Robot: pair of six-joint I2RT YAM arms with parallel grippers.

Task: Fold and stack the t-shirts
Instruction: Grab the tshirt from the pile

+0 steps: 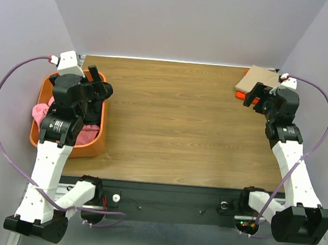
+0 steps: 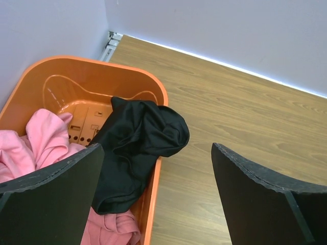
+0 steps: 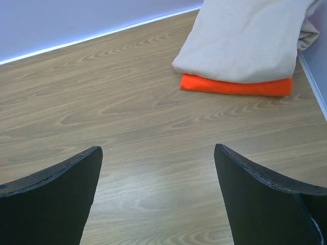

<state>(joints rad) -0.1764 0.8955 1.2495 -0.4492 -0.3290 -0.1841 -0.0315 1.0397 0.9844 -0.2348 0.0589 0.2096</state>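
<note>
Three t-shirts, one basket, two grippers: the black t-shirt, soft and crumpled, lies inside the rigid orange plastic basket, draped over its table-side rim beside bunched pink cloth. The left gripper hovers above the basket w/ fingers spread wide, holding nothing; the black shirt sits just below and between its dark, rough-edged fingertips. Well apart from the basket, on the opp. side of the wood-grain table, the tan t-shirt rests folded flat atop the bright orange t-shirt, also folded, a neat 2-piece stack. The right gripper hangs near that stack, jaws likewise spread and empty, w/ the stack ahead of it and to its right.
</note>
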